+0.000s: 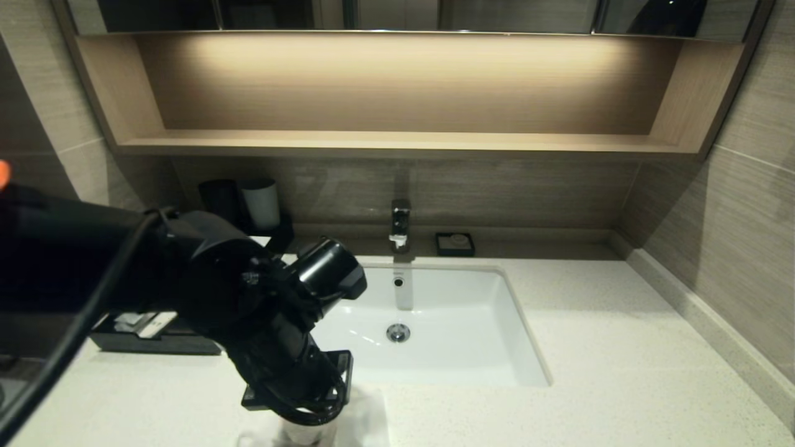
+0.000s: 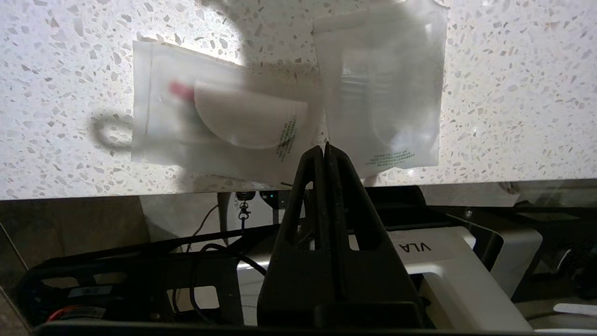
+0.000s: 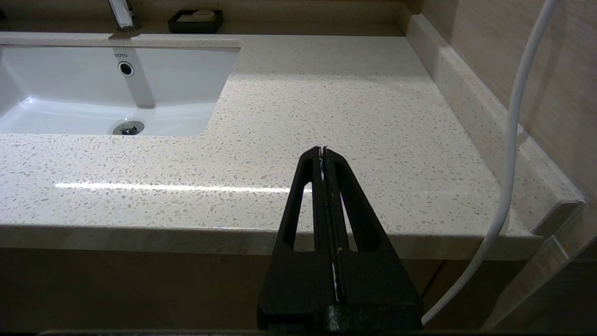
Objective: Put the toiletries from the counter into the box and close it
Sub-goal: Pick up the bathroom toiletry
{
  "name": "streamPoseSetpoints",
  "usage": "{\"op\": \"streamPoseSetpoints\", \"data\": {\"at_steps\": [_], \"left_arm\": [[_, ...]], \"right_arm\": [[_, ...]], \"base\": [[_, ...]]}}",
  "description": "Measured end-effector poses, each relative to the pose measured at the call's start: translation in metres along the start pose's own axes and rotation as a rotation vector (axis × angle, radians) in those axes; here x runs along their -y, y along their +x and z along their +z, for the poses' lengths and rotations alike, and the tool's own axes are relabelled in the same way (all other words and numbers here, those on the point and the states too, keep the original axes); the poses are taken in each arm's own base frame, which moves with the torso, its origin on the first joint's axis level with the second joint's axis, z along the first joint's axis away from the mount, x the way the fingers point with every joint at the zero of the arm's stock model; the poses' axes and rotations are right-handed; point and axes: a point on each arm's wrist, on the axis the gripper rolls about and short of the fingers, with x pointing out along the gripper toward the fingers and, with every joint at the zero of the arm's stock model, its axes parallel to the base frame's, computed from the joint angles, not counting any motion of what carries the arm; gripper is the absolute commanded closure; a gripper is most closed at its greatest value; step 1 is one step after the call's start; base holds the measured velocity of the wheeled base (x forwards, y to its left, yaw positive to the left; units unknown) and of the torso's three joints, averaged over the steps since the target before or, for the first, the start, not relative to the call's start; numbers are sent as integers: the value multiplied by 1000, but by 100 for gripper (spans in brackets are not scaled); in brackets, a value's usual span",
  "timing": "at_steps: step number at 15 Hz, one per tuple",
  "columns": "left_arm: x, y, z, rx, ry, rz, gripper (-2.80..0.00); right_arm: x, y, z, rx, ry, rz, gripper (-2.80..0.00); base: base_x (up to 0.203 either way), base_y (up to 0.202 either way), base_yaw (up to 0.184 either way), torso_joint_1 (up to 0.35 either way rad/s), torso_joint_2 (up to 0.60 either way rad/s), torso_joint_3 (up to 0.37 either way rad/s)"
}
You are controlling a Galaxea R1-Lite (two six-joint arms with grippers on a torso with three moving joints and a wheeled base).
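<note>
My left gripper (image 2: 325, 147) hangs over the front of the counter (image 2: 513, 93), its two fingers pressed tight together with nothing between them. Right under it lie two clear packets side by side, one with a white disc (image 2: 224, 123) and another packet (image 2: 382, 88). The black box (image 1: 146, 338) sits on the counter left of the sink (image 1: 459, 335). My right gripper (image 3: 322, 150) waits by the counter's front edge, its fingers pressed together too.
</note>
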Motion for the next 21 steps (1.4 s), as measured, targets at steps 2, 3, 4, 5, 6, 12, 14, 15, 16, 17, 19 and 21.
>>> {"op": "streamPoseSetpoints", "data": {"at_steps": [2,3,4,5,6,12,14,15,16,17,19,21], "left_arm": [[2,5,3,-14,-49,12,0],[3,7,4,-17,-71,16,0],[3,8,4,-20,-93,18,0],[3,8,5,-22,-108,19,0],[3,8,5,-22,-113,20,0],[5,8,6,-35,-168,21,0],[5,9,9,-34,-174,22,0],[5,11,10,-38,-175,24,0],[5,13,11,-41,-174,27,0],[6,15,12,-44,-173,30,0],[8,17,14,-47,-166,24,0],[15,15,12,-40,-144,10,0]], "right_arm": [[0,0,0,0,0,0,0],[0,0,0,0,0,0,0],[0,0,0,0,0,0,0],[0,0,0,0,0,0,0],[0,0,0,0,0,0,0],[0,0,0,0,0,0,0],[0,0,0,0,0,0,0],[0,0,0,0,0,0,0],[0,0,0,0,0,0,0],[0,0,0,0,0,0,0],[0,0,0,0,0,0,0],[0,0,0,0,0,0,0]], "base": [[0,0,0,0,0,0],[0,0,0,0,0,0],[0,0,0,0,0,0],[0,0,0,0,0,0],[0,0,0,0,0,0],[0,0,0,0,0,0],[0,0,0,0,0,0],[0,0,0,0,0,0],[0,0,0,0,0,0],[0,0,0,0,0,0],[0,0,0,0,0,0],[0,0,0,0,0,0]]}}
